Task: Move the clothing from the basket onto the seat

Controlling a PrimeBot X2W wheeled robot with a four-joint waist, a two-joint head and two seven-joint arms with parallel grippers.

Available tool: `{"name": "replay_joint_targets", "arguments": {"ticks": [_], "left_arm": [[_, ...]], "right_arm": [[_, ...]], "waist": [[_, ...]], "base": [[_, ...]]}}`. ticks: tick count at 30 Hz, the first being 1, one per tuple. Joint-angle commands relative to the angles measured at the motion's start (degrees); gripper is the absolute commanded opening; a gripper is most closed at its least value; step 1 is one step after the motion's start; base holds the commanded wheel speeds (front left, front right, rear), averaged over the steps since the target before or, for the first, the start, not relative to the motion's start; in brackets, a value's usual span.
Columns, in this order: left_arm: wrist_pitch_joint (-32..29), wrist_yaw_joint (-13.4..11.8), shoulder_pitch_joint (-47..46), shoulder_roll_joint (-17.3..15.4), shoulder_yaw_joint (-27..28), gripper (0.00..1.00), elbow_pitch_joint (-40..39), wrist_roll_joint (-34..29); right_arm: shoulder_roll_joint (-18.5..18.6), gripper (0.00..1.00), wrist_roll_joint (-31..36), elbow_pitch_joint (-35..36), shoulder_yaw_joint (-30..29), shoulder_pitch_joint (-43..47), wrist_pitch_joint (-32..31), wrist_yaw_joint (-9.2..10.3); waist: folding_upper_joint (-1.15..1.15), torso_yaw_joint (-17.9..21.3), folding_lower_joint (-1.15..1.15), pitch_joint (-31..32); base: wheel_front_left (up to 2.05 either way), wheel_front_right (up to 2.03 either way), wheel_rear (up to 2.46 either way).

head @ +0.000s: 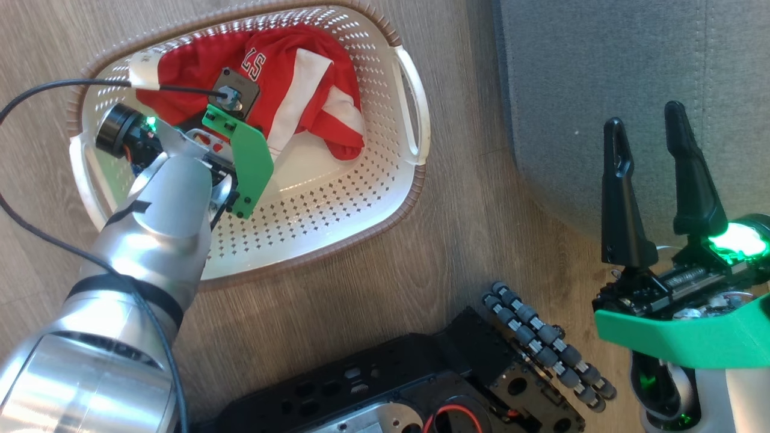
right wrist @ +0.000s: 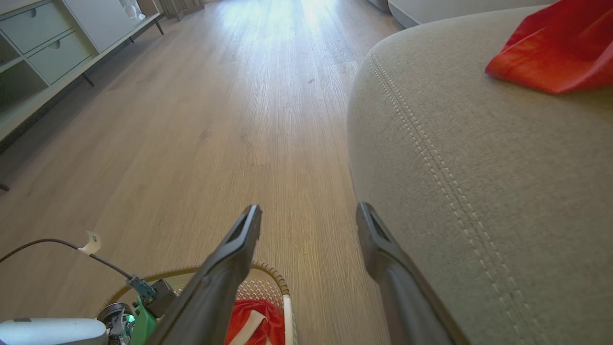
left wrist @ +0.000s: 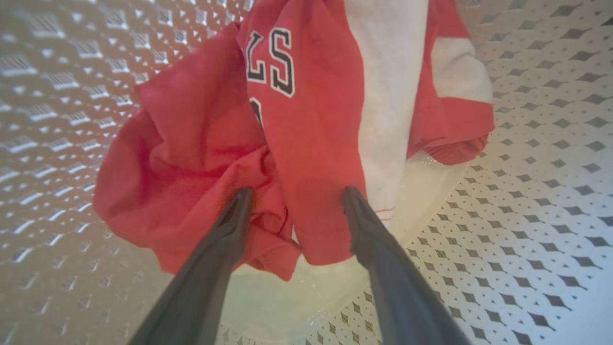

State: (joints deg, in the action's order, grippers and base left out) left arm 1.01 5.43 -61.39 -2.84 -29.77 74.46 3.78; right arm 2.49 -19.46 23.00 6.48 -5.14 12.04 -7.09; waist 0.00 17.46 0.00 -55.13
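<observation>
Clothing (left wrist: 306,120) crumpled red, white panels, lettering; left tool (left wrist: 295,190), right tool (right wrist: 307,207) spread, empty.

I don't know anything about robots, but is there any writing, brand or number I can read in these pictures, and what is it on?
"LS": dark letters edged in white, on the red and white garment lying in the basket; the rest of the word is folded out of sight.
A dark character just below those letters: cut off by a fold, unreadable.
Small white paper tag: its mark is too small to read.
</observation>
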Motion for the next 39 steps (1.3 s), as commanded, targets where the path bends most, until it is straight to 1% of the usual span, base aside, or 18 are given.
{"name": "replay_joint_targets", "arguments": {"ticks": [1, 6, 13, 21, 24, 28, 35, 39], "left_arm": [[-0.12, 0.32, 0.35, -0.1, 0.55, 0.0, -0.54, 0.66], [0.43, 1.46, 0.7, -0.06, -0.9, 0.0, -1.41, 3.31], [1.76, 1.72, 0.11, -0.05, -2.61, 0.0, -1.79, 6.4], [4.09, 0.54, 0.28, -0.13, -2.09, 0.0, -1.05, 8.09], [5.87, -0.15, 0.89, -0.33, -1.34, 0.0, -0.89, 9.11], [8.08, -1.12, 2.96, -0.71, -0.21, 0.0, -0.74, 10.69], [11.37, -1.33, 8.28, -0.11, 0.81, 0.0, -0.86, 14.3], [12.88, -0.82, 11.78, -0.06, -0.21, 0.0, -3.96, 17.03]], "right_arm": [[0.39, 1.0, 0.11, 1.89, 0.82, 2.96, -0.27, -0.4], [0.39, 1.0, -0.03, 1.78, -0.34, 2.68, -0.62, -0.4], [0.39, 1.0, -0.14, 0.52, -1.38, 0.98, -0.76, -0.4], [0.39, 1.0, -0.18, -3.55, -1.75, -2.87, 0.56, -0.4], [0.39, 1.0, -0.5, -6.15, -1.96, -5.29, 1.3, -0.4], [0.39, 1.0, -1.04, -10.34, -1.9, -8.82, 2.17, -0.4], [0.39, 1.0, -0.25, -16.66, -2.84, -10.69, 2.77, -0.4], [0.39, 1.0, 0.54, -19.64, -3.62, -10.57, 2.85, -0.4]], "waist": [[0.0, -0.01, 0.0, 0.01], [0.0, 0.14, 0.0, 0.12], [0.0, -0.39, 0.0, 0.27], [0.0, -0.41, 0.0, 1.82], [0.0, -0.2, 0.0, 3.17], [0.0, 0.2, 0.0, 6.39], [0.0, -2.43, 0.0, 15.96], [0.0, -4.12, 0.0, 21.3]], "base": [[0.0, 0.0, 0.0], [0.0, 0.0, 0.0], [0.0, 0.0, 0.0], [0.0, 0.0, 0.0], [0.0, 0.0, 0.0], [0.0, 0.0, 0.0], [0.0, 0.0, 0.0], [0.0, 0.0, 0.0]]}}
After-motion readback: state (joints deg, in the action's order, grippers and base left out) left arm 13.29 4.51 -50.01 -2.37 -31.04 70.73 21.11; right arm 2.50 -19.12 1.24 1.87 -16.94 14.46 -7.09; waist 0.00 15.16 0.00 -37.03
